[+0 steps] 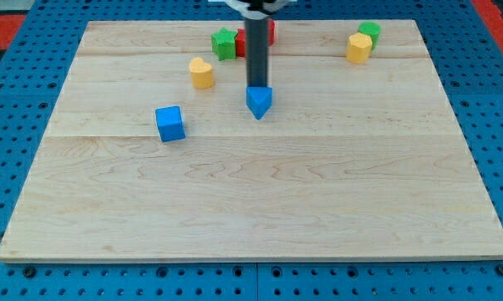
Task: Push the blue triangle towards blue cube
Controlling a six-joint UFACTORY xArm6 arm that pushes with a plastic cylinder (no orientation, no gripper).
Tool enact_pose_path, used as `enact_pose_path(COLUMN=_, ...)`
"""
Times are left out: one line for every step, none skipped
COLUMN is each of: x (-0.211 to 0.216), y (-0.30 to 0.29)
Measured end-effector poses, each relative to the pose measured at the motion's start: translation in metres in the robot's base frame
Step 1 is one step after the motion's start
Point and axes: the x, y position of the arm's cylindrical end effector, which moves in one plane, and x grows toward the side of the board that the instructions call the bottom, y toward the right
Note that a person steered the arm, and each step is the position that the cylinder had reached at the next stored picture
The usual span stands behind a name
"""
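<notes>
The blue triangle [258, 102] lies near the middle of the wooden board [251, 201], a little above centre. The blue cube [170, 123] sits to its left and slightly lower, about a hundred pixels away. My tip [257, 87] comes down as a dark rod from the view's top and ends right at the top edge of the blue triangle, touching it or nearly so.
A yellow block [201, 73] lies above and between the two blue blocks. A green star-like block [225, 43] and a red block [271, 32], partly hidden by the rod, sit near the top edge. A yellow block [359, 48] and a green block [369, 33] sit top right.
</notes>
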Motion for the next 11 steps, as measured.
enact_pose_path(x=0.001, y=0.034)
enact_pose_path(x=0.023, y=0.052)
enact_pose_path(x=0.035, y=0.025)
enact_pose_path(x=0.023, y=0.0)
enact_pose_path(x=0.014, y=-0.009)
enact_pose_path(x=0.005, y=-0.025)
enact_pose_path(x=-0.015, y=-0.035)
enact_pose_path(x=-0.009, y=-0.064)
enact_pose_path(x=0.02, y=-0.084)
enact_pose_path(x=0.031, y=-0.069)
enact_pose_path(x=0.039, y=-0.047)
